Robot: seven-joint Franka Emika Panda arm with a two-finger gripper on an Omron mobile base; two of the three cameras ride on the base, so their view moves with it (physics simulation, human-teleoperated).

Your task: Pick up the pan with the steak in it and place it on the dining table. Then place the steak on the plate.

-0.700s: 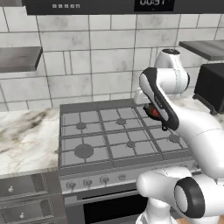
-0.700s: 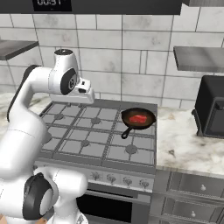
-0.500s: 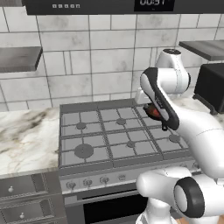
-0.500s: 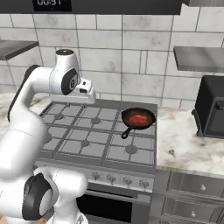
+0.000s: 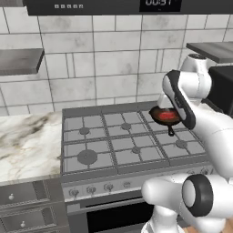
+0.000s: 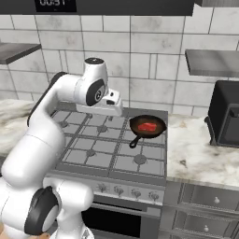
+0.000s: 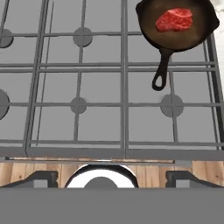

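Right, my claw [image 7: 105, 179] is spread wide and holds nothing; it hangs high over the stove [image 7: 78, 105], looking straight down at the grates. The pan [image 7: 175, 26] sits on the stove's back right burner, near the marble counter [image 6: 200, 154] to the stove's right; its handle [image 7: 160, 72] points toward the stove's front edge, slightly angled. The steak [image 7: 174, 19] lies inside the pan, roughly centred, touching the dark floor and clear of the rim.

Step in hand, as I judge it: reaching for the pan, grasp not yet made. To do it well I should travel across toward the back right burner, line my fingers across the handle rather than along it, and come down near the handle's middle; too close to the end loop and the pan will likely tip, too close to the bowl and my fingers may hit the rim. Keep the pan level on the lift so the steak doesn't slide out.

Looks: pan is round, shallow, black outside, dark brown inside, straight black handle with a small loop at the end; steak is a small flat irregular red chunk, much smaller than the pan.
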